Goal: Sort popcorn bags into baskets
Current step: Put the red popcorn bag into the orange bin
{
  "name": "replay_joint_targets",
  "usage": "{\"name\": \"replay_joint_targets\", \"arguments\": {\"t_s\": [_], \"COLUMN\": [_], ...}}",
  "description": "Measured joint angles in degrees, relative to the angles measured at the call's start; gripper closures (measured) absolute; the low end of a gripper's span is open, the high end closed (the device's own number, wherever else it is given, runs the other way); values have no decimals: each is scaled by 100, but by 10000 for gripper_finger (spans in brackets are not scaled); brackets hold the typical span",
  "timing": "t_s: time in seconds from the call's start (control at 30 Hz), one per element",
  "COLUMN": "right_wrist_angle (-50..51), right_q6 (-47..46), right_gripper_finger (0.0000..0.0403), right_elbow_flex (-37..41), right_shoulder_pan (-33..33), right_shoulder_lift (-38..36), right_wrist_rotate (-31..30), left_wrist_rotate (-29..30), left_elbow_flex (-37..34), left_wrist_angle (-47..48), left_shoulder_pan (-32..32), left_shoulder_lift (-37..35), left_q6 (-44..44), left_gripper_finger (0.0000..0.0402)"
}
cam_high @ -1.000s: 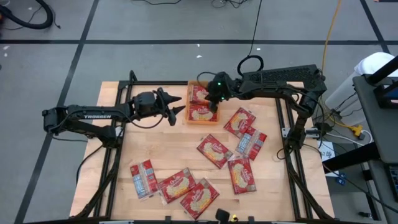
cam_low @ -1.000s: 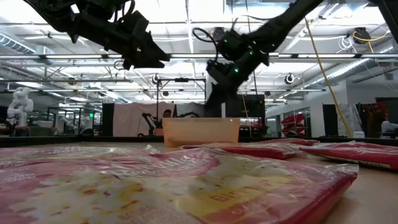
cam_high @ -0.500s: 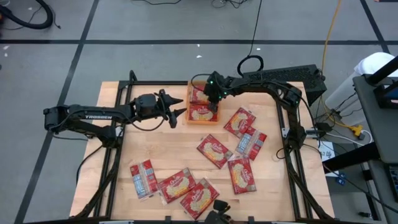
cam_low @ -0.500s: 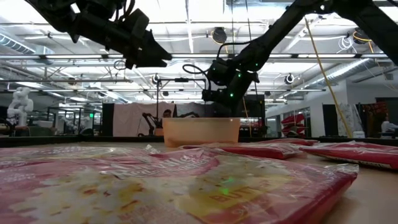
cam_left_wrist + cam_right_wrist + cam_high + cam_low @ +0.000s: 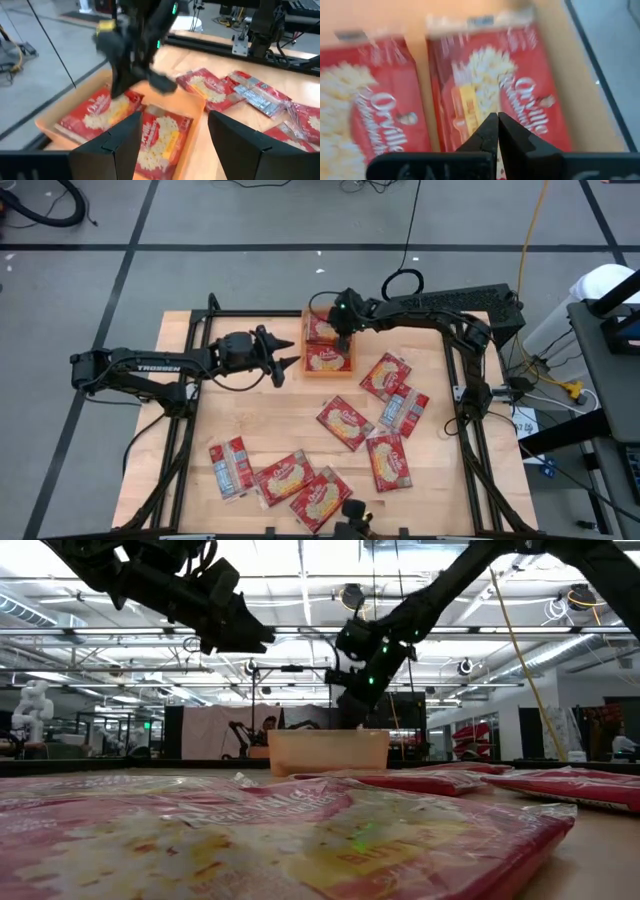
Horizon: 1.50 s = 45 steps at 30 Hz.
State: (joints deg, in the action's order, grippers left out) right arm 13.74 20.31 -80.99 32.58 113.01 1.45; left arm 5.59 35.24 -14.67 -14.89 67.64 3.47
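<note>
On the wooden table point(image 5: 270, 420), loose popcorn bags point(image 5: 345, 423) lie clear of the tray point(image 5: 327, 374) (right gripper point(image 5: 344, 340) pressed together above it, left gripper point(image 5: 290, 360) spread).

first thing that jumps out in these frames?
The orange tray at the table's far edge, two popcorn bags side by side inside, with the right gripper shut and empty just above them. The left gripper sits open beside the tray, on its left. Then the loose red bags scattered over the wooden table, some showing grey backs.
</note>
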Motion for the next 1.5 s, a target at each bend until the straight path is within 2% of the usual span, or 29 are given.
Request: {"name": "replay_joint_targets", "arguments": {"t_s": [0.1, 0.27, 0.33, 0.5, 0.7, 0.8, 1.0, 1.1, 1.27, 1.37, 1.5], "right_wrist_angle": [69, 178, 95, -170, -1502, -2201, -3259, -3549, -3591, -3633, -3879], "right_q6": [-122, -408, -494, -458, -460, -463, -756, -946, -901, -780, -765], "right_gripper_finger": [399, 399, 399, 399, 399, 399, 399, 399, 399, 399, 399], "right_elbow_flex": [-2, 191, 418, 1141, 2417, 3009, 3874, 4114, 4205, 4205, 4205], "right_shoulder_pan": [-109, -318, -442, -857, -1407, -1673, -2154, -2365, -2605, -2645, -2645], "right_shoulder_lift": [-339, -900, -1147, -1714, -2378, -2655, -2981, -2978, -2950, -2950, -2950], "right_wrist_rotate": [138, 1139, 1363, 1363, 1367, 1363, 1363, 1356, 1336, 1330, 1323], "left_wrist_rotate": [-1, 1, -1, 180, 204, 334, 691, 867, 719, 765, 767], "left_elbow_flex": [0, 0, 0, 0, 6, 4, 7, 0, 2, 10, 24], "left_wrist_angle": [331, 1163, 1454, 1874, 1768, 1754, 1626, 1621, 1448, 1279, 1254], "left_shoulder_pan": [140, 714, 1055, 2079, 3404, 3971, 4935, 5259, 5636, 5785, 5820], "left_shoulder_lift": [0, 0, 0, 22, 478, 811, 1585, 1881, 2165, 2287, 2483], "left_q6": [183, 629, 857, 1444, 2258, 2929, 4397, 5067, 5922, 5988, 6028], "left_gripper_finger": [172, 172, 172, 172, 171, 170, 130, 98, 60, 67, 111]}}
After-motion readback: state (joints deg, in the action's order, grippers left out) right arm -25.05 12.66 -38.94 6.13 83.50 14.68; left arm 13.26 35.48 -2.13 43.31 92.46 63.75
